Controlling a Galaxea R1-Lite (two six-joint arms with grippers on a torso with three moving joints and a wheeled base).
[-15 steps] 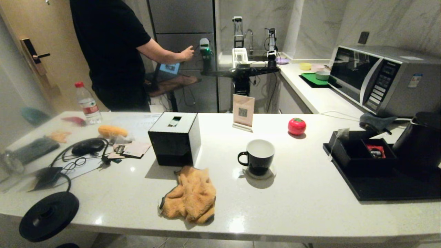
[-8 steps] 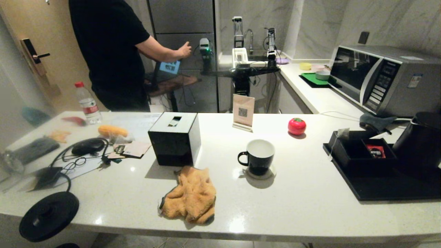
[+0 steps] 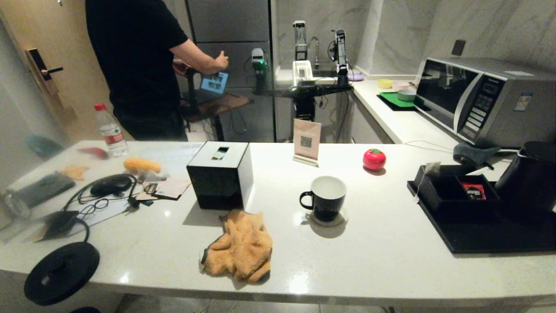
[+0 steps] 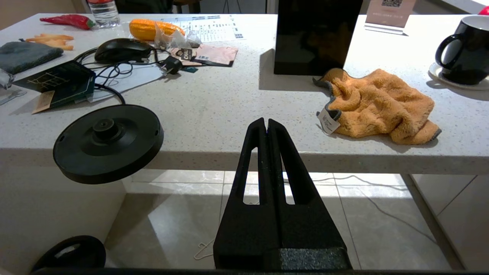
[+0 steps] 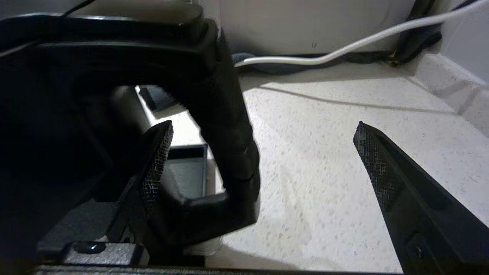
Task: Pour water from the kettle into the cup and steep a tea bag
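Right wrist view shows the right gripper (image 5: pixel 263 152) spread wide around the handle (image 5: pixel 225 114) of the kettle (image 5: pixel 57 95), one mesh-faced finger (image 5: pixel 156 160) inside the loop and the other well out on the far side — nothing is pinched yet. That straddle looks like the set-up for a squeeze on the handle, the sensible place to carry and tip so heavy a vessel. In the head view the kettle (image 3: pixel 530 174) stands at the right edge of the counter (image 3: pixel 382 261), on the black tray (image 3: pixel 491 239), beside a small black box (image 3: pixel 451 191) holding a red sachet (image 3: pixel 473 190). The tea bag (image 3: pixel 432 168) hangs over that box's rim with its string trailing down, probably left there for an easy pinch later.

The cup (image 3: pixel 325 198) sits on a coaster near the middle of the counter, handle turned away from the kettle, its white inside apparently dry — no pouring has begun. An orange cloth (image 3: pixel 241 245) lies near it. The left gripper (image 4: pixel 266 126) hangs above and out past the counter edge, fingers pressed together on nothing, parked.
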